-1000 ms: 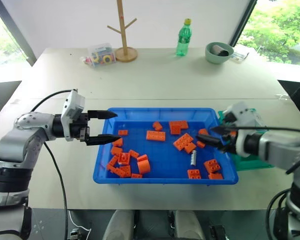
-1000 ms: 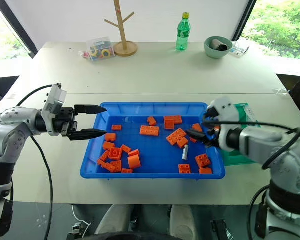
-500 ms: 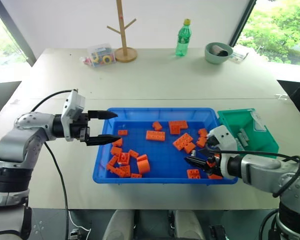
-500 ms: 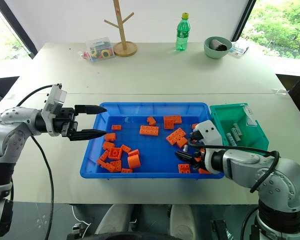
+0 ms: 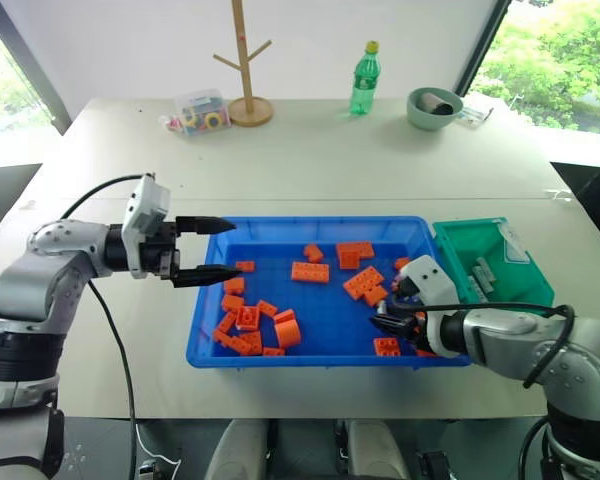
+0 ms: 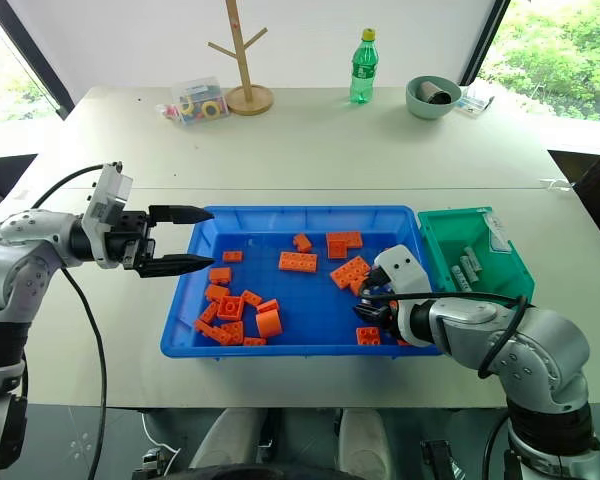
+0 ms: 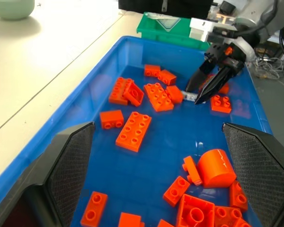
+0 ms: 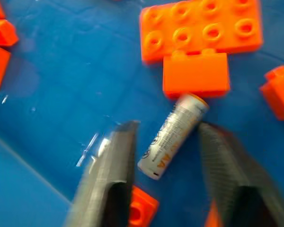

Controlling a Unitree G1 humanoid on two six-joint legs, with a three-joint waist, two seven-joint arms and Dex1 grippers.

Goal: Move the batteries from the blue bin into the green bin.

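Batteries: one small silver-grey cylinder [image 8: 173, 135], printed "AA", lies in the large blue plastic bin [image 5: 280, 226], straddled by the lowered, narrowed right gripper [image 8: 168, 161]; left gripper [image 5: 218, 248] is spread apart.

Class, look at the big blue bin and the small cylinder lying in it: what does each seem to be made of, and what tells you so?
Blue bin: likely moulded plastic, glossy, with a smooth rolled rim and light reflections on its floor. Battery: seemingly metal-cased, silver-grey with a satin sheen and printed lettering, possibly on a wrapped label.
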